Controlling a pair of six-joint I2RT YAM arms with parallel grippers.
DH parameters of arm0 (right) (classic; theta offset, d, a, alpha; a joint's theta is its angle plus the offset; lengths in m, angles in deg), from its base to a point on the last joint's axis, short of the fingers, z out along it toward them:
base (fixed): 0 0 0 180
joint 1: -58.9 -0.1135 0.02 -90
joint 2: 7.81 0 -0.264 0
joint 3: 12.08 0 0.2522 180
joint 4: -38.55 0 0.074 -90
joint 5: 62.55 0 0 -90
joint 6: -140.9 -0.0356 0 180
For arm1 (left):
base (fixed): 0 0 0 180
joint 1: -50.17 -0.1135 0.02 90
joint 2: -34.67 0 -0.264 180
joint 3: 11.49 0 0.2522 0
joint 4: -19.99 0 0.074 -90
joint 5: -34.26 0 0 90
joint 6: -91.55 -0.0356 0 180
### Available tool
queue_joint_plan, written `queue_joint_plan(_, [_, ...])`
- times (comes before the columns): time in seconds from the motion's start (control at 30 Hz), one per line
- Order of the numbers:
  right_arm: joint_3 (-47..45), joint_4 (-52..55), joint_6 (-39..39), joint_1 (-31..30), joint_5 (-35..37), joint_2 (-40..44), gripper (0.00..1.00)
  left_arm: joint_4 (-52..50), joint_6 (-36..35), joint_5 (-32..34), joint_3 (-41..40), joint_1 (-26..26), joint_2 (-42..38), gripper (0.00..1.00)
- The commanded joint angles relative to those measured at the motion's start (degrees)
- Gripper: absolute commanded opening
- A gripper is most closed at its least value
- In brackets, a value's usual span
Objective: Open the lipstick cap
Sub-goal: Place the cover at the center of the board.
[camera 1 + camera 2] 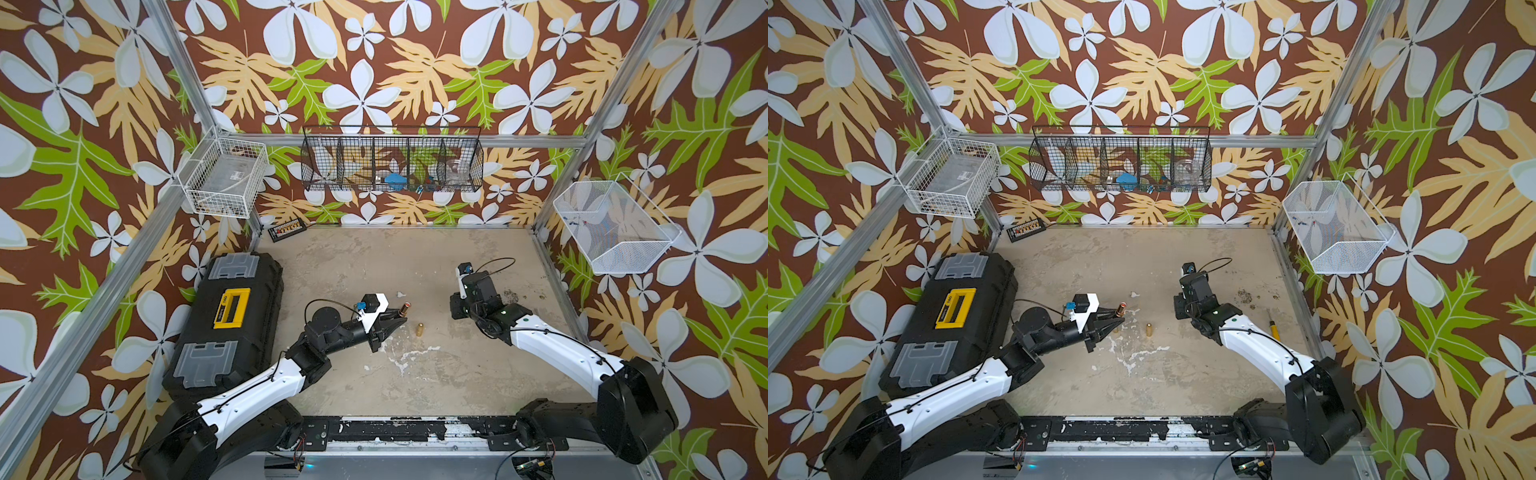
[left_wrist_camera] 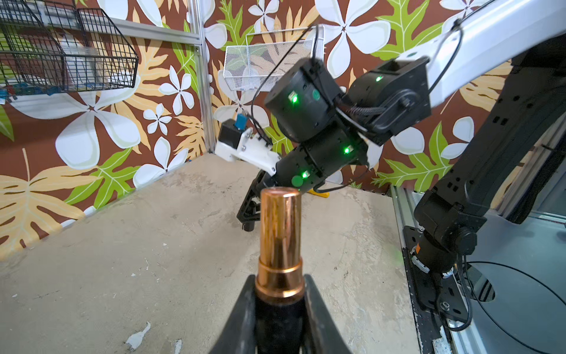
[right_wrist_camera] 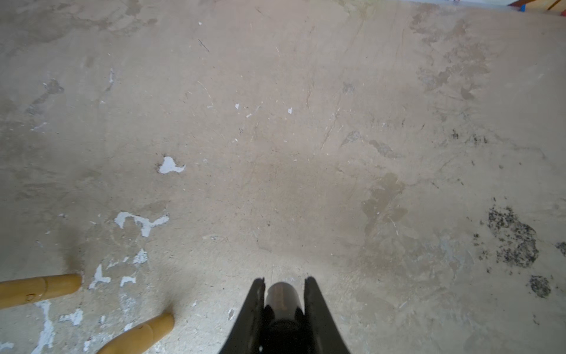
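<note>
Left gripper (image 2: pixel 280 277) is clamped tight on the black base of the lipstick (image 2: pixel 280 233). The copper barrel pokes straight out past the fingertips, held up off the table (image 1: pixel 415 266). In both top views the barrel points away from the robot's base and slants over toward the right arm's side. I can't see any cap on that barrel.

Right gripper (image 3: pixel 283 280) is closed around a short dark cylinder. I'm fairly sure that's the cap (image 3: pixel 280 295), but its wrist view is murky right there, so grain of salt. That gripper aims down at bare table with its tips well above the surface.

The bit that matters is that the two pieces are well apart. The right gripper sits off to the right of the lipstick, roughly out along the line the barrel points. So the cap looks fully clear of it, not half on. I'd call the opening basically done.

If anything's left, it's parking the parts. The right arm has the open table right under it, so it's better placed to set the cap down. A small gold piece (image 1: pixel 419 329) stands on the table between the arms, nearer the left gripper. I'd steer around it if the left arm lowers the lipstick.
</note>
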Motion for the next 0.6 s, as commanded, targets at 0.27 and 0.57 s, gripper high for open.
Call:
queue_joint_plan(0.27, [-2.05, -9.95, -2.58, 0.24, 0.74, -8.77, 0.20, 3.21, -0.32, 2.47, -1.35, 0.02, -1.16, 0.09])
queue_joint_plan(0.57, [-1.02, -11.79, -3.83, 0.24, -1.60, -15.09, 0.19, 3.43, -0.50, 2.23, -1.58, 0.02, -0.89, 0.09])
